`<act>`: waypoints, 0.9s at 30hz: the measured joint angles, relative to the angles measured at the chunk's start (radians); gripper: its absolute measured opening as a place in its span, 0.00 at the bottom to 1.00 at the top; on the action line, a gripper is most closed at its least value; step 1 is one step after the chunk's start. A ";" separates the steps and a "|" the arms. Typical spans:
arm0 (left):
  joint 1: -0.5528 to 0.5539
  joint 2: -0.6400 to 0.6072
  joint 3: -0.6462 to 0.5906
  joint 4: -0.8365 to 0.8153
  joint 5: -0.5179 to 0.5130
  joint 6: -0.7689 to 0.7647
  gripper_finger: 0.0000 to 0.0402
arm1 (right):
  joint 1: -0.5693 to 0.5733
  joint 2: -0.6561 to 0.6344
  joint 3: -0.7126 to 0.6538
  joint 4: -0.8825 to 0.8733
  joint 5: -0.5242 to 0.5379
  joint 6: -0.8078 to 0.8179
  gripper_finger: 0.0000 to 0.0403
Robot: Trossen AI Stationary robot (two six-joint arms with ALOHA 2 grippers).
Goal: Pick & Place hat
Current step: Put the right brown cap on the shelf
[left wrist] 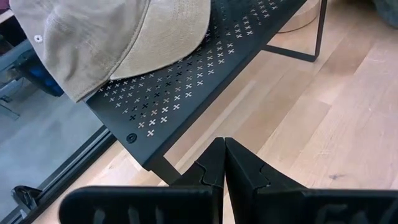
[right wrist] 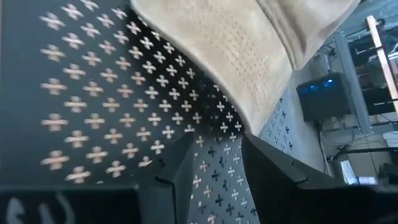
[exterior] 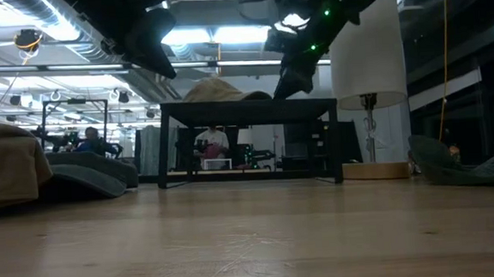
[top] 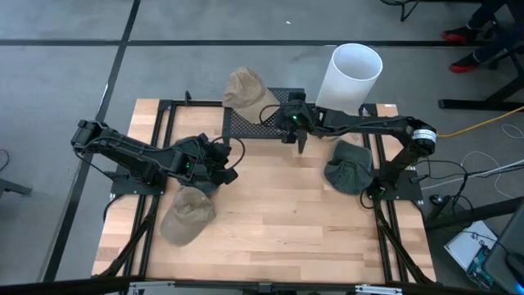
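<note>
A tan hat (top: 248, 88) lies on the far left part of a black perforated shelf (top: 266, 123), its brim (right wrist: 249, 68) flat on the plate. My right gripper (top: 301, 141) hovers open over the shelf's near right part, fingers (right wrist: 273, 171) pointing at the brim with nothing between them. My left gripper (top: 231, 170) hangs shut (left wrist: 224, 165) above the wood, short of the shelf's near left corner. A second tan hat (top: 187, 217) rests on the table at the near left. A dark green hat (top: 348, 166) lies at the right.
A tall white cylinder (top: 350, 75) stands right of the shelf at the far edge. Black frame rails (top: 155, 164) run along both sides of the wooden table (top: 278, 221), whose middle and near part are bare wood.
</note>
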 joint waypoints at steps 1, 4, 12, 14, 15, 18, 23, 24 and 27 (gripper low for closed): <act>0.001 0.000 0.000 0.000 -0.001 0.000 0.01 | -0.002 0.005 0.000 0.012 0.004 -0.007 0.33; 0.001 0.000 0.000 0.000 -0.005 0.000 0.01 | -0.004 0.016 0.000 0.070 0.034 -0.005 0.33; 0.001 0.000 0.000 0.000 -0.004 0.000 0.01 | -0.005 0.023 0.001 0.127 0.016 -0.039 0.33; 0.001 0.000 0.000 0.000 0.000 0.000 0.01 | -0.005 0.036 0.001 0.118 0.009 -0.040 0.33; 0.001 0.000 0.000 0.000 0.001 0.000 0.01 | -0.005 0.045 0.001 0.114 0.011 -0.040 0.33; 0.001 0.000 0.000 0.000 0.002 0.000 0.01 | -0.004 0.066 0.001 0.133 0.026 -0.040 0.33; 0.001 0.000 0.000 0.000 0.004 0.000 0.01 | -0.002 0.085 0.002 0.191 0.043 -0.050 0.33; 0.001 0.000 0.000 0.000 0.003 0.001 0.01 | -0.002 0.086 0.002 0.203 0.044 -0.052 0.33; 0.001 0.000 0.000 0.000 0.004 0.000 0.01 | -0.003 0.086 0.002 0.243 0.054 -0.054 0.33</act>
